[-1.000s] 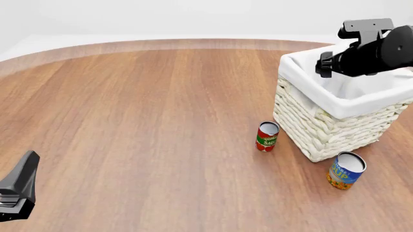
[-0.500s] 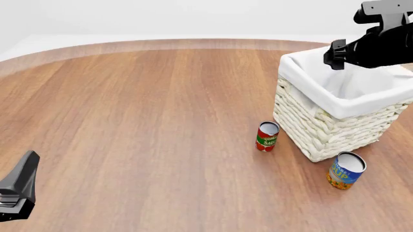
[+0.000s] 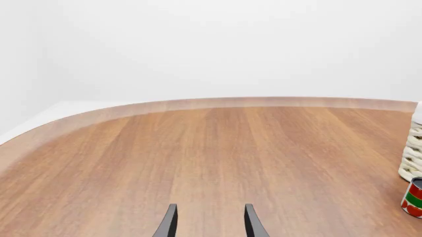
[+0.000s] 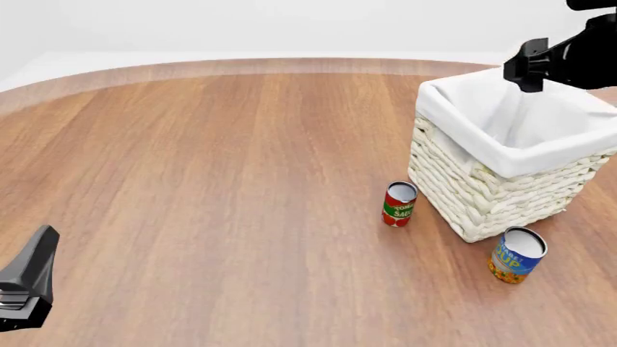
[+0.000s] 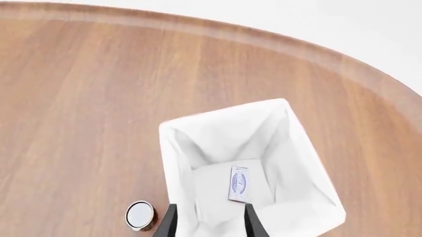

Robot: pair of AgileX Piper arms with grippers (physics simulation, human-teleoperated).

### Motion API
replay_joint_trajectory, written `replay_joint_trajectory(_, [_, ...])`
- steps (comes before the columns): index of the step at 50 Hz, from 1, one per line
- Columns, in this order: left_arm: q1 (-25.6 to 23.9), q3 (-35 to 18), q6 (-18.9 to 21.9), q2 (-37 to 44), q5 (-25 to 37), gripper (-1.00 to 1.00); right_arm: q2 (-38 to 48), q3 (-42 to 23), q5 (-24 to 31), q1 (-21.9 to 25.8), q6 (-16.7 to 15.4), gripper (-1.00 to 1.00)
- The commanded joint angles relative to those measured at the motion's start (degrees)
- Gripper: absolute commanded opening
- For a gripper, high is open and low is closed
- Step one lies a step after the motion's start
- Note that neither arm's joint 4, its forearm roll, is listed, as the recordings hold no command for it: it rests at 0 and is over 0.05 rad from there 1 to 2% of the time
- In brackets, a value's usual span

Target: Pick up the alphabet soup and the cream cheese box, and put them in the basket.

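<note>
The alphabet soup (image 4: 518,254), a blue-labelled can with an orange lower band, stands on the table by the basket's near corner. The woven basket (image 4: 482,191) with its white lining sits at the right. In the right wrist view the cream cheese box (image 5: 238,184) lies flat on the basket's floor, under my right gripper (image 5: 209,224), which hangs open and empty above the basket. In the front view the right arm (image 4: 568,58) hovers over the basket's far side. My left gripper (image 3: 209,224) is open and empty, low at the near left (image 4: 29,289).
A small red and green can (image 4: 399,204) stands just left of the basket and shows in the left wrist view (image 3: 414,197) too. A can's silver top (image 5: 140,215) shows beside the basket (image 5: 178,163); which can it is I cannot tell. The wooden table (image 4: 212,181) curves away at the back.
My right arm has drifted to the right and upward over the basket. The left gripper, both cans and the basket have stayed put.
</note>
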Motion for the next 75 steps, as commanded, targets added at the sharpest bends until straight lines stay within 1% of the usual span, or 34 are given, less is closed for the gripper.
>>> replay_joint_trajectory(1, [0.0,0.0,0.0,0.0,0.0,1.0,-3.6,-0.5,1.7,-1.0,-0.5,1.0])
replay_joint_trajectory(3, [0.0,0.0,0.0,0.0,0.0,1.0,-5.2,-0.3,2.0,-0.3,-0.2,1.0])
replay_joint_trajectory(6, [0.0,0.0,0.0,0.0,0.0,1.0,-6.4,0.1,2.5,0.0,-0.6,1.0])
replay_joint_trajectory(16, [0.0,0.0,0.0,0.0,0.0,1.0,-9.1,-2.7,4.7,-1.8,-1.9,1.0])
replay_joint_trajectory(26, [0.0,0.0,0.0,0.0,0.0,1.0,-12.5,-2.3,7.1,-1.0,-1.6,1.0])
replay_joint_trajectory(28, [0.0,0.0,0.0,0.0,0.0,1.0,-14.1,-3.1,7.8,-0.7,0.6,1.0])
replay_joint_trajectory(29, [0.0,0.0,0.0,0.0,0.0,1.0,-14.1,-3.1,7.8,-0.7,0.6,1.0])
replay_joint_trajectory(30, [0.0,0.0,0.0,0.0,0.0,1.0,-14.1,-3.3,8.3,-1.3,-1.5,1.0])
replay_joint_trajectory(36, [0.0,0.0,0.0,0.0,0.0,1.0,-16.2,-3.2,9.9,-1.0,-1.2,1.0])
replay_joint_trajectory(37, [0.0,0.0,0.0,0.0,0.0,1.0,-16.6,-4.5,11.9,-1.1,-1.6,1.0])
replay_joint_trajectory(38, [0.0,0.0,0.0,0.0,0.0,1.0,-16.6,-4.5,12.0,-1.1,-1.6,1.0])
replay_joint_trajectory(39, [0.0,0.0,0.0,0.0,0.0,1.0,-16.9,-2.7,10.3,-1.5,-2.4,1.0])
replay_joint_trajectory(40, [0.0,0.0,0.0,0.0,0.0,1.0,-17.0,-4.4,12.3,-1.4,-2.1,1.0])
replay_joint_trajectory(41, [0.0,0.0,0.0,0.0,0.0,1.0,-18.0,-2.2,11.0,-1.4,-1.9,1.0])
replay_joint_trajectory(49, [0.0,0.0,0.0,0.0,0.0,1.0,-22.5,-1.2,13.4,-0.2,-1.6,1.0])
replay_joint_trajectory(53, [0.0,0.0,0.0,0.0,0.0,1.0,-23.6,-1.1,14.1,-0.9,-1.8,1.0])
replay_joint_trajectory(58, [0.0,0.0,0.0,0.0,0.0,1.0,-26.4,-1.0,16.1,0.1,-2.0,1.0])
replay_joint_trajectory(60, [0.0,0.0,0.0,0.0,0.0,1.0,-26.8,-1.1,16.5,-0.3,-2.3,1.0])
replay_joint_trajectory(61, [0.0,0.0,0.0,0.0,0.0,1.0,-26.3,-3.5,18.4,-0.4,-2.2,1.0])
replay_joint_trajectory(63, [0.0,0.0,0.0,0.0,0.0,1.0,-27.6,-1.2,17.3,-0.3,-2.2,1.0])
replay_joint_trajectory(69, [0.0,0.0,0.0,0.0,0.0,1.0,-29.5,-0.3,18.4,-0.2,-2.0,1.0])
replay_joint_trajectory(75, [0.0,0.0,0.0,0.0,0.0,1.0,-30.4,-0.8,19.4,-0.3,-1.8,1.0])
